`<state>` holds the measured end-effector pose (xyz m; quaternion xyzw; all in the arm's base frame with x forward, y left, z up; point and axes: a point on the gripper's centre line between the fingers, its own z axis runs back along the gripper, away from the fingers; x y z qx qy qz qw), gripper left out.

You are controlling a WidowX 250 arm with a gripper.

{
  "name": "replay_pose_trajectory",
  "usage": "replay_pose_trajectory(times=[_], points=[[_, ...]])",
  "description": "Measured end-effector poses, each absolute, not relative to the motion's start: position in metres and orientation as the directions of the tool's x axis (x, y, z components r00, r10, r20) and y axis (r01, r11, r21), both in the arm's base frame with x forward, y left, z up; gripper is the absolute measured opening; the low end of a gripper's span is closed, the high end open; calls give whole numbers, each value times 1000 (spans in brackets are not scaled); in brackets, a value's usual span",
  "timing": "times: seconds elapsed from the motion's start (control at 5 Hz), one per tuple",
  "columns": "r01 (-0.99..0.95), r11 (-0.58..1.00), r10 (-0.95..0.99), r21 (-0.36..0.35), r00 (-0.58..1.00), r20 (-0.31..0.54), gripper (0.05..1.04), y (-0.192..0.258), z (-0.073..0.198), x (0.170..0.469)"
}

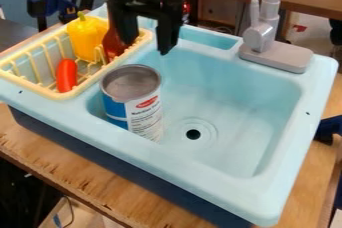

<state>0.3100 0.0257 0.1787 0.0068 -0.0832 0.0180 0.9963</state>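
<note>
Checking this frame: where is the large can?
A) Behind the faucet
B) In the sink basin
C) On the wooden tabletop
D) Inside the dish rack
B: the can stands upright in the light-blue basin, on the drain's rack side, next to the pale yellow rack but not in it.

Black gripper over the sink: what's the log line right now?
gripper: open, above sink | can: upright in sink | yellow bell pepper: in drying rack

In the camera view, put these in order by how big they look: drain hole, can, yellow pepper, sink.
Largest to smallest:
1. Sink
2. Can
3. Yellow pepper
4. Drain hole
</note>
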Motion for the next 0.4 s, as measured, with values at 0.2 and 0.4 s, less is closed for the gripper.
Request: replay_pose_trajectory(times=[0.2,0.4], points=[[-14,999,8,40,989,148,999,15,196,294],[13,1000,-13,-6,996,92,999,7,202,285]])
